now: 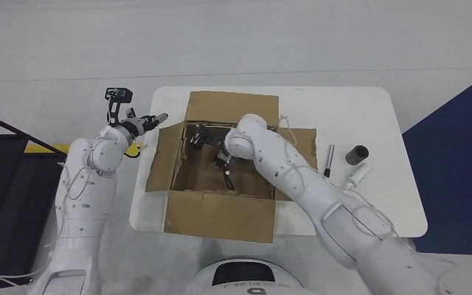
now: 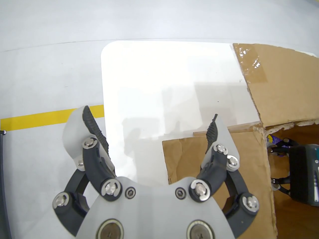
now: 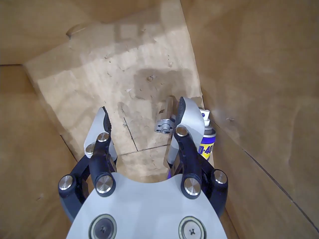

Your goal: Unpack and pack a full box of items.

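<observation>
The right claw (image 3: pixel 144 108) is hanging released and empty deep inside the box (image 3: pixel 249 63), a metal cylinder (image 3: pixel 165 121) lying just inside 1 of its fingers (image 3: pixel 187 118) and a spray can (image 3: pixel 206 141) just outside it, while the left claw (image 2: pixel 150 112) is hovering released over the table (image 2: pixel 149 75) beside a flap (image 2: pixel 189 155).

The cardboard box (image 1: pixel 221 214) is plain brown, the counter (image 1: pixel 354 110) white, the spray can (image 3: pixel 206 148) blue and yellow, white-capped.
</observation>
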Robot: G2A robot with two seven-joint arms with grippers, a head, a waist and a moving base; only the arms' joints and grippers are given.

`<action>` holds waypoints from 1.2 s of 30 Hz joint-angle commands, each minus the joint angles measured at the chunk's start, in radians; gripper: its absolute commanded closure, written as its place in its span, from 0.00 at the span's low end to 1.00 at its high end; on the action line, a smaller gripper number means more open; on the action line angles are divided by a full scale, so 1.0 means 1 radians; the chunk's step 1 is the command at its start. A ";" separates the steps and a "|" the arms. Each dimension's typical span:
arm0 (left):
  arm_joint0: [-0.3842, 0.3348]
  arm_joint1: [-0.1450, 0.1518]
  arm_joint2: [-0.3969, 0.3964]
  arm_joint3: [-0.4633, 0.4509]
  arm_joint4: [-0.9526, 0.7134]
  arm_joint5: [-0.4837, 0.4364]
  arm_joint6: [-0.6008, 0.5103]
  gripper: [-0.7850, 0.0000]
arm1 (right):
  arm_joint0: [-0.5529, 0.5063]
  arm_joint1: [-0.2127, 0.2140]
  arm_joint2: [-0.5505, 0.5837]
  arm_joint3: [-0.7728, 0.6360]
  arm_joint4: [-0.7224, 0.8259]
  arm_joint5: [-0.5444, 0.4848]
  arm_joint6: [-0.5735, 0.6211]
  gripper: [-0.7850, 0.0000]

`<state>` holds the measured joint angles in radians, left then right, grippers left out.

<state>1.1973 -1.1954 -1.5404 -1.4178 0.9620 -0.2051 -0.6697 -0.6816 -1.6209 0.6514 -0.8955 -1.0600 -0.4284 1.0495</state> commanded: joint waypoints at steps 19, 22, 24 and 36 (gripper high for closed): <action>0.000 0.000 0.000 0.000 0.000 0.000 0.000 0.00 | 0.047 -0.056 -0.068 0.132 -0.010 0.057 -0.031 1.00; 0.000 0.000 0.000 0.000 0.000 0.000 0.000 0.00 | 0.043 -0.057 -0.069 0.107 -0.019 0.067 -0.028 1.00; 0.000 0.000 0.000 0.000 0.000 0.000 0.000 0.00 | 0.031 -0.050 -0.060 0.069 -0.026 0.069 -0.041 1.00; 0.000 0.000 0.000 0.000 0.000 0.000 0.000 0.00 | -0.344 0.107 0.165 -0.678 -0.297 0.142 -0.043 1.00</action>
<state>1.1973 -1.1954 -1.5404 -1.4178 0.9620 -0.2051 -0.6697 -0.9663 -1.5291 0.7864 -1.4641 -1.3280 -0.2797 1.0077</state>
